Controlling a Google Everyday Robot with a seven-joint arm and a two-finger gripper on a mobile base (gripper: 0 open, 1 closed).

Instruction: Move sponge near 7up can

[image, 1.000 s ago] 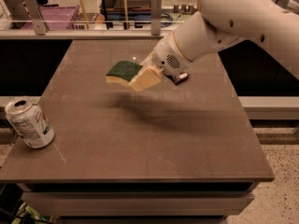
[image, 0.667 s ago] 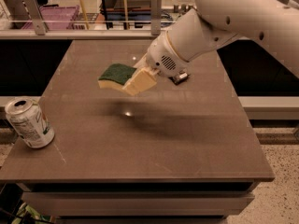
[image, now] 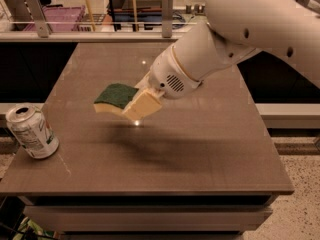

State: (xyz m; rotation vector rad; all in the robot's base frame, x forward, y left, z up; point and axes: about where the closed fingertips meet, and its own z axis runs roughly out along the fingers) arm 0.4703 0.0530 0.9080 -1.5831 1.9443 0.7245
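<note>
Bare table (image: 85, 139) between jaws and can (image: 31, 131)

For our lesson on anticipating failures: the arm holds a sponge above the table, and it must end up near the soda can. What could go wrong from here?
1. The end effector, above the table's middle, grips the sponge by one end only; the overhanging part could slip or twist free.
2. The 7up can stands at the table's left edge; overshooting might knock it off.
3. Released from this height, the sponge may bounce away.
</note>
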